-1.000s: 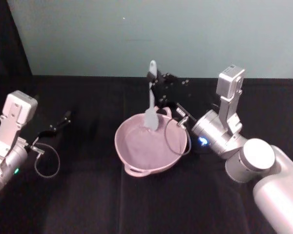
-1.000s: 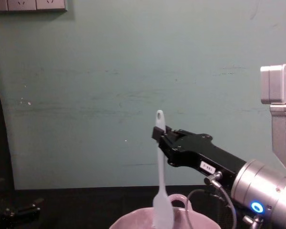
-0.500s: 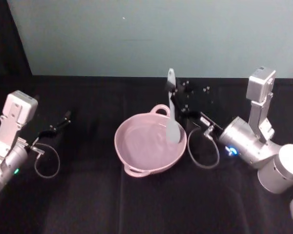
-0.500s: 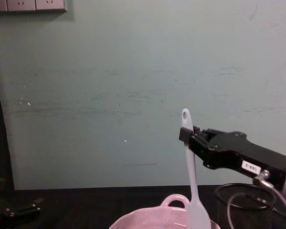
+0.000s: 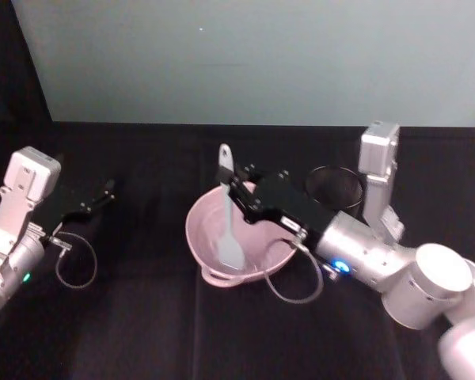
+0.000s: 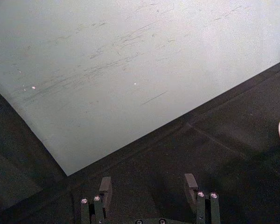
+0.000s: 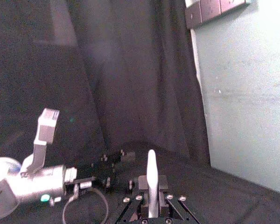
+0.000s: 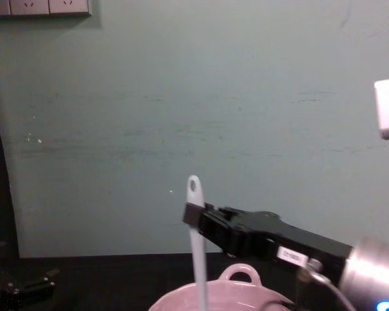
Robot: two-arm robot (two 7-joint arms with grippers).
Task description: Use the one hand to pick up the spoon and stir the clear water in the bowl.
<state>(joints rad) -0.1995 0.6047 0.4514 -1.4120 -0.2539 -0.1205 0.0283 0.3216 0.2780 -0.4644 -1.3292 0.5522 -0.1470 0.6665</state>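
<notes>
The pale pink bowl (image 5: 202, 229) sits at the table's middle, and its rim and loop handle rise at the bottom of the chest view (image 8: 227, 295). My right gripper (image 5: 236, 190) reaches over it from the right, shut on the upper handle of the white spoon (image 5: 225, 207). The spoon stands nearly upright (image 8: 194, 233), with its blade down inside the bowl near the left front wall. From the right wrist, the handle (image 7: 151, 175) sticks up between the shut fingers. My left gripper (image 5: 95, 199) is parked at the far left, open (image 6: 148, 186) with nothing between its fingers.
A black wire-mesh cup (image 5: 335, 186) stands behind and to the right of the bowl. A cable loop (image 5: 293, 285) hangs from the right wrist in front of the bowl, and another (image 5: 73, 265) lies by the left arm. A pale green wall backs the black table.
My right gripper has swung the spoon from the bowl's right rim over to its left front side, and the blade now sits lower inside. The left arm has not moved.
</notes>
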